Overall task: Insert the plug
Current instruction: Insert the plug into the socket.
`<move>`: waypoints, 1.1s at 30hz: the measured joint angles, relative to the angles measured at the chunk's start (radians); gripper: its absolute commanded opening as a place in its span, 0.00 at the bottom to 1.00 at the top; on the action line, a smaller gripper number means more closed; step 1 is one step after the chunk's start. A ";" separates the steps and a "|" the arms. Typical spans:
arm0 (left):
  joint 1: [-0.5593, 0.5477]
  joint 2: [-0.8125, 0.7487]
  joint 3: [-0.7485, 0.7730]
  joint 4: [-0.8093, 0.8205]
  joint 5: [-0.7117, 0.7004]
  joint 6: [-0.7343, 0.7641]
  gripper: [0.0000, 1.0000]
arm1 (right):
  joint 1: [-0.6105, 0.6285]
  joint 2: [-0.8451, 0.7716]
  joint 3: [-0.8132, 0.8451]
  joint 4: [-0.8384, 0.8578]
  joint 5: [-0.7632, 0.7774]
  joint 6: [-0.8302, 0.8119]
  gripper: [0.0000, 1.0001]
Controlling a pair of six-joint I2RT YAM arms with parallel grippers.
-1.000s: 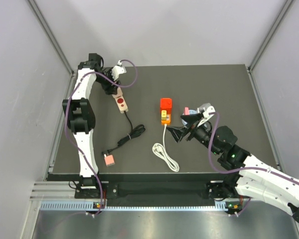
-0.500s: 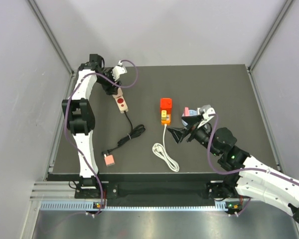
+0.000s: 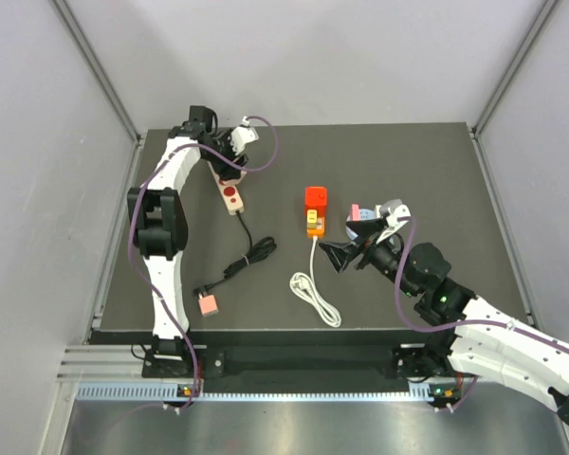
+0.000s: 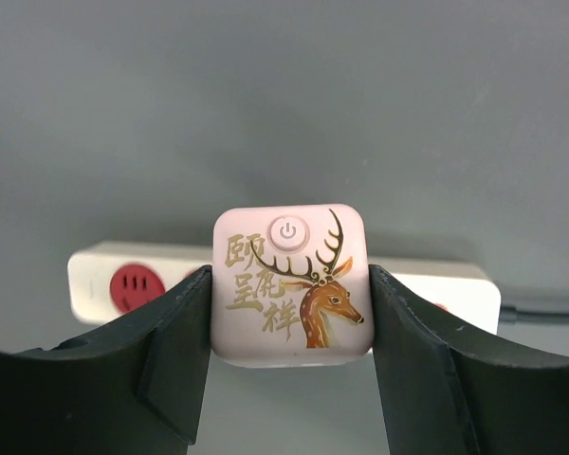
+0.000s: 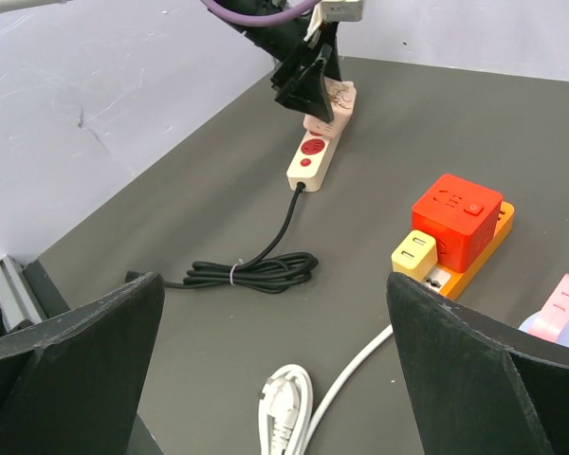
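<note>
Counter (image 3: 408,171), far left: the left jaws clamp a pale deer-printed block (image 4: 291,284) over the cream strip (image 3: 229,194). Mid-counter, the red plug (image 3: 316,197) sits on the orange power strip (image 5: 469,268), touching a yellow block (image 5: 417,251). Just right of that strip, the right jaws gape wide, holding nothing

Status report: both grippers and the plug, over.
Left gripper shut on pale pink deer-printed square block, at cream power strip. Right gripper open, empty. Red plastic cube plug sitting on orange power strip.
</note>
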 measured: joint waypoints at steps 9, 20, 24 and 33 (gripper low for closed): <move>0.061 0.034 0.030 0.004 0.169 -0.032 0.00 | 0.000 0.000 0.000 0.000 0.008 -0.007 1.00; 0.104 0.026 -0.018 0.051 0.277 -0.029 0.00 | 0.001 0.001 0.000 0.007 0.008 -0.008 1.00; 0.117 0.024 -0.030 0.061 0.304 -0.026 0.00 | 0.001 0.003 0.000 0.007 0.008 -0.008 1.00; 0.162 0.013 -0.062 0.062 0.344 -0.019 0.00 | 0.001 0.025 0.000 0.016 0.008 -0.008 1.00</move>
